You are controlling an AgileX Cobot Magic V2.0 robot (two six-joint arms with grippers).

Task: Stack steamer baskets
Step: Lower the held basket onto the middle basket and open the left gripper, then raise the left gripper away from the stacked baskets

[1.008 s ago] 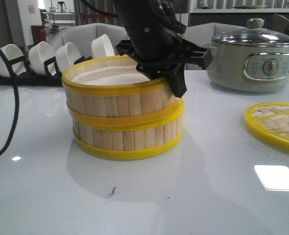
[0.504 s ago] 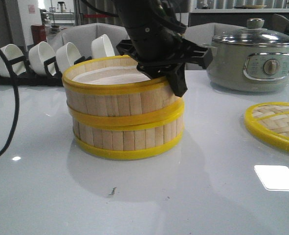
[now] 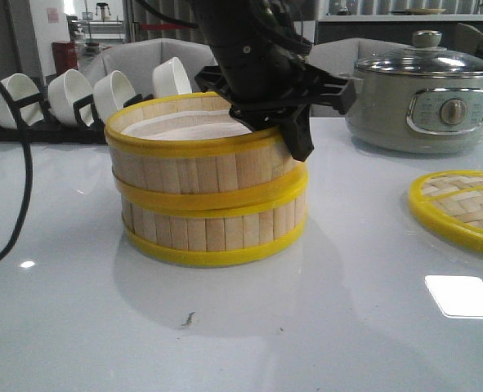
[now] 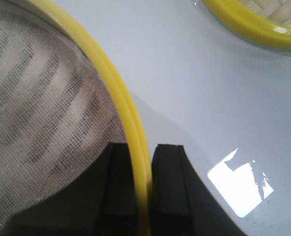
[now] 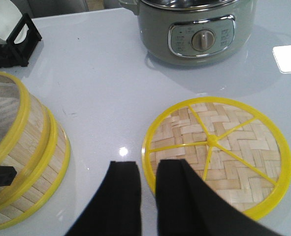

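Two stacked steamer baskets, bamboo slats, yellow rims

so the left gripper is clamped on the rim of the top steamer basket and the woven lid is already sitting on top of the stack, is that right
Not quite. The left gripper does pinch the rim of the top steamer basket, but the woven lid is not on the stack. It lies flat on the table, apart from the baskets on the robot's right, as the right wrist view and front view show.
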